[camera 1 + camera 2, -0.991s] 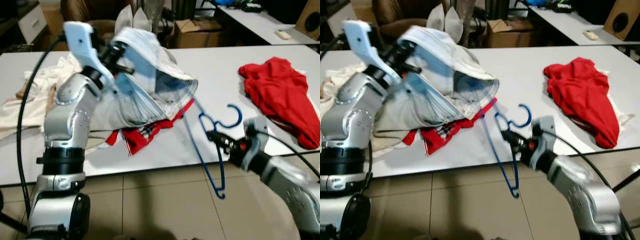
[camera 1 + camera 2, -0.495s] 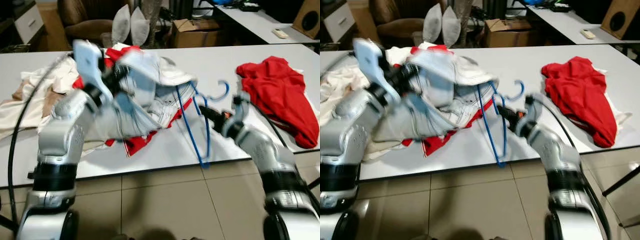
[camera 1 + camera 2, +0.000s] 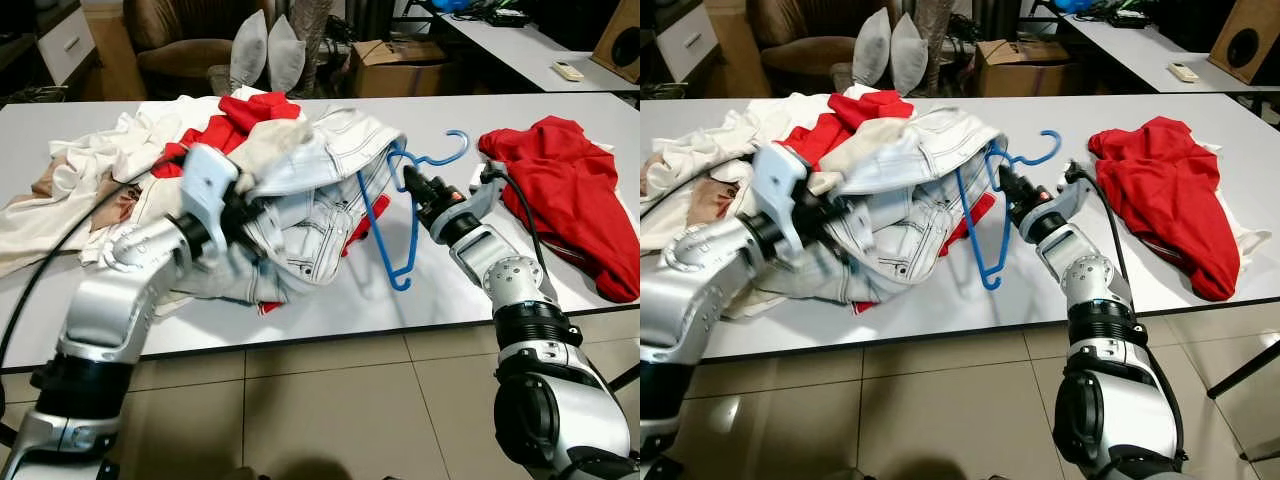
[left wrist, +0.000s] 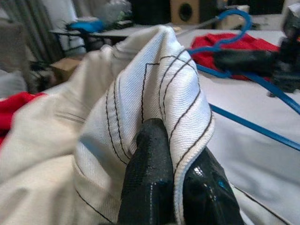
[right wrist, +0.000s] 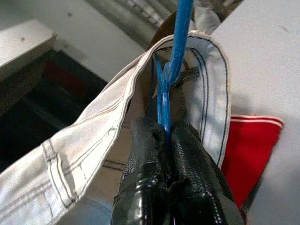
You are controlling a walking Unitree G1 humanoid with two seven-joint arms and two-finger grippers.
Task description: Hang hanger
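Note:
A blue wire hanger (image 3: 405,215) stands tilted over the white table (image 3: 330,310), its hook (image 3: 447,152) pointing right. My right gripper (image 3: 412,186) is shut on the hanger's neck (image 5: 165,93), right at the opening of the white jeans (image 3: 310,190). One hanger arm runs into the jeans' waistband (image 5: 206,79). My left gripper (image 4: 173,187) is shut on a folded edge of the white jeans (image 4: 154,84), low over the table at the left of the pile (image 3: 830,215).
A heap of cream and red clothes (image 3: 110,160) covers the table's left half. A red garment (image 3: 560,190) lies at the right. Behind the table are a brown armchair with grey cushions (image 3: 255,50), a cardboard box (image 3: 395,62) and another table (image 3: 520,40).
The left gripper moved down, and the right one forward and slightly up over the table. The jeans, held high before, now rest on the pile. The hanger went from hanging off the front edge to standing inside the waistband.

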